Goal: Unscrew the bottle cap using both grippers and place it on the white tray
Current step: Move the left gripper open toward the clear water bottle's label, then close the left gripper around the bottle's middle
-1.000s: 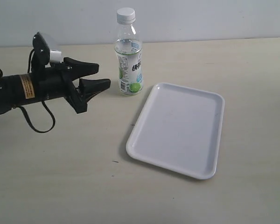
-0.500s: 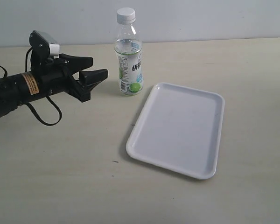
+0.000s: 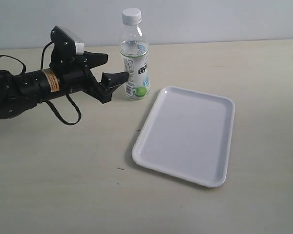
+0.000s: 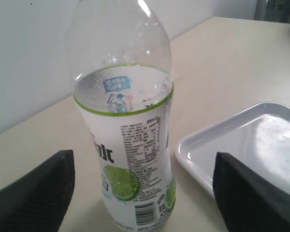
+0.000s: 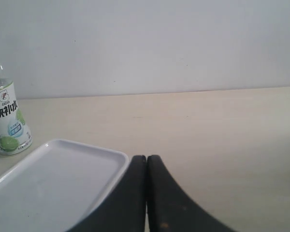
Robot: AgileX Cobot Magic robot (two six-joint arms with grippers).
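Black left hand [image 3: 115, 67], jaws wide apart near the bottle [image 3: 135, 63], empty; right hand [image 5: 146, 159] closed, empty.

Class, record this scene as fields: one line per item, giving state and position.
white tray: flat on table, empty
bottle: upright on table, beside white tray
bottle cap: on bottle's neck
left claw: open, jaws flanking bottle, not gripping
right claw: shut, holding nothing
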